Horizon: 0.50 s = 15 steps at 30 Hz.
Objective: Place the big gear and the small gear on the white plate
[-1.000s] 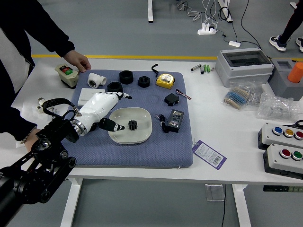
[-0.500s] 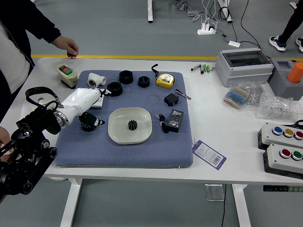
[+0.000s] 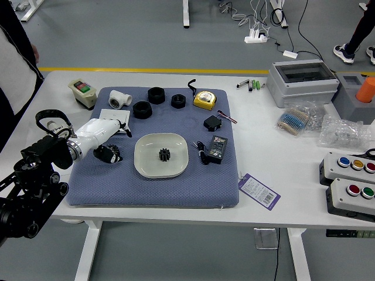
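Observation:
My left hand (image 3: 120,141) reaches in from the left, its fingers and thumb spread apart. The big black gear (image 3: 115,153) lies on the blue mat, left of the plate, with the thumb over or against its left part; contact is hard to tell. On the white plate (image 3: 142,167) rests the small black gear (image 3: 164,154), near the middle. My right hand is out of view.
Black rings (image 3: 142,109) and a white pipe fitting (image 3: 119,99) lie behind the hand. A yellow tape measure (image 3: 204,100) and black adapter (image 3: 217,149) sit right of them. A person stands at the left edge, one hand partly visible away from the table.
My left hand drew back left from over the plate, uncovering the big gear, and its fingers then shifted slightly. The person's hands withdrew from the table area toward the left.

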Available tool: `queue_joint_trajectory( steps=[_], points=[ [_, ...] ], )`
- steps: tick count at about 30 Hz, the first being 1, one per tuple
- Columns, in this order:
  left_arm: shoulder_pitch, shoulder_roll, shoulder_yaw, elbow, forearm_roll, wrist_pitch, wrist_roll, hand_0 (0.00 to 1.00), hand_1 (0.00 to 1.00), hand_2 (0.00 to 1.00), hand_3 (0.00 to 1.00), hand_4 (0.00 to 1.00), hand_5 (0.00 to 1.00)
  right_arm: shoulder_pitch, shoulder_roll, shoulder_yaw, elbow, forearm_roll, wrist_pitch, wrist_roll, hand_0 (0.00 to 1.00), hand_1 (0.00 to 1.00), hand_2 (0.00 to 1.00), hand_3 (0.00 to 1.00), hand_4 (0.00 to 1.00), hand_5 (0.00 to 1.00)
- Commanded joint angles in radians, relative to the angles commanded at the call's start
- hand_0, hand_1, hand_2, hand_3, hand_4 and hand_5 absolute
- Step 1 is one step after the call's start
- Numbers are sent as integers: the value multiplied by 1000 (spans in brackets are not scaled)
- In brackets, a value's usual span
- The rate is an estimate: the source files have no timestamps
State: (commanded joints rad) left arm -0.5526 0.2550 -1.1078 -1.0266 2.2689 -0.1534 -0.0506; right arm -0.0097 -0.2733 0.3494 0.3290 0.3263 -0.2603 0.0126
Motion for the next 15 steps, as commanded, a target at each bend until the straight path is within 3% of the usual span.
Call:
queue_joint_trajectory(
  steps=[14,15],
  points=[
    [-11,7,-2,28,0,-44,36,604,723,780,675,865,2,2,0,1,0,1,-1,0,703,728,775,601,835,696],
    [-11,7,-2,30,0,-44,37,576,682,724,641,853,2,2,0,0,0,2,-1,0,704,729,774,602,835,696]
  ],
)
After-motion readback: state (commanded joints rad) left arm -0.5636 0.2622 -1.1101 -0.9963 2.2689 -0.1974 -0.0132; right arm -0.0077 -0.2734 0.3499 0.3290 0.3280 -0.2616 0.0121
